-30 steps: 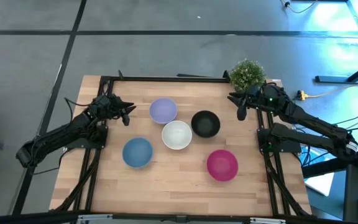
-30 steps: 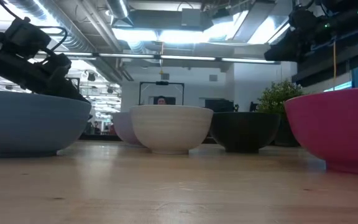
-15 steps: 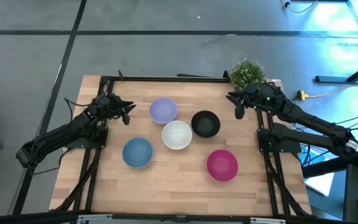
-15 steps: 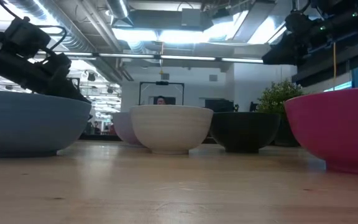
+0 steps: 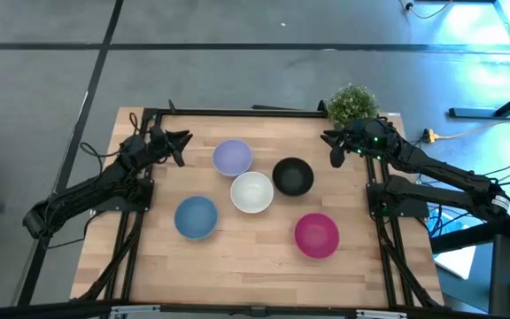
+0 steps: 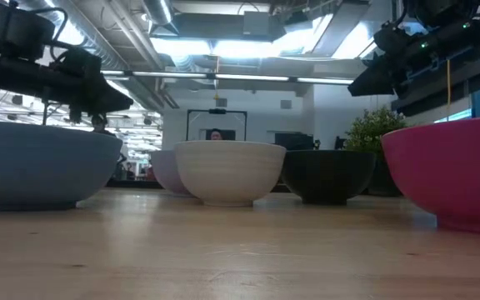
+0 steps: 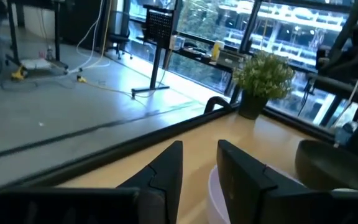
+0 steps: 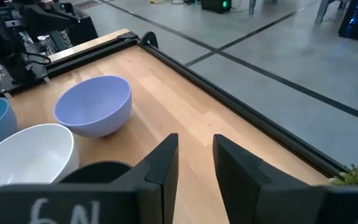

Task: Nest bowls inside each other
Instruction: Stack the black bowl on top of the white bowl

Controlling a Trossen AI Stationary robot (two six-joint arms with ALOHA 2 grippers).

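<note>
Both arms' fingers slightly apart, empty: left fingers [image 5: 177,144] near lavender bowl [image 5: 232,157], right fingers [image 5: 334,148] near black bowl [image 5: 292,176].

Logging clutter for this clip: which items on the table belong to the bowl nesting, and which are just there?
Part of the job: lavender bowl, white bowl, black bowl, blue bowl, magenta bowl. All sit apart, none nested. Left gripper and right gripper hold nothing.

Just there: potted plant at the far right corner.
</note>
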